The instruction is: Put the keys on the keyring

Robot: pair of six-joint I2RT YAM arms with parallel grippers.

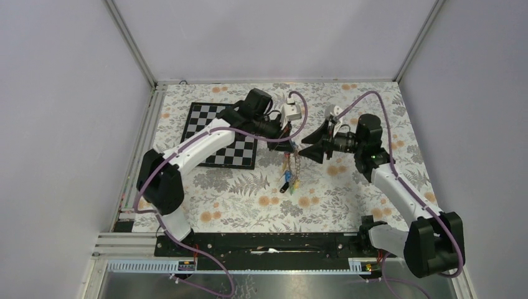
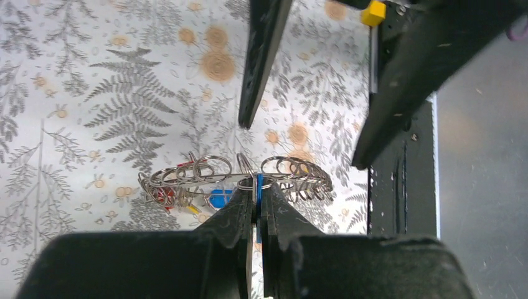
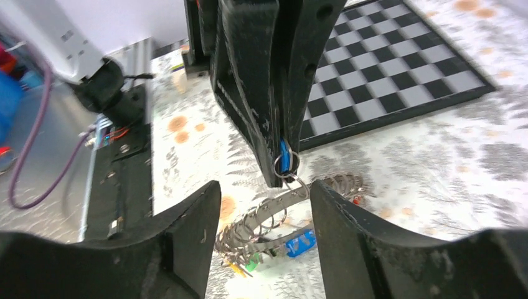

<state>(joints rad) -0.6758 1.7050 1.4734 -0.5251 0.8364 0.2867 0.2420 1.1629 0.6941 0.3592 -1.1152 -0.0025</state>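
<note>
My left gripper (image 1: pixel 287 148) is shut on a blue key (image 2: pixel 258 194), edge-on between its fingertips (image 2: pixel 240 202). The key's small ring hooks onto the keyring (image 2: pixel 233 177), a grey band strung with many small rings, which hangs below the jaws over the table. Other keys hang from it: blue (image 2: pixel 219 198), red (image 2: pixel 163 194), yellow (image 2: pixel 192 209). My right gripper (image 1: pixel 309 151) is open and empty, facing the left one, both fingers off to one side of the keyring (image 3: pixel 268 215). The right wrist view shows the held blue key (image 3: pixel 284 159), another blue key (image 3: pixel 300 242) and a green one (image 3: pixel 252 265).
A black-and-white chessboard (image 1: pixel 221 140) lies on the floral tablecloth under the left arm, also in the right wrist view (image 3: pixel 398 68). A black rail (image 1: pixel 268 244) runs along the near table edge. White walls and metal posts enclose the back and sides.
</note>
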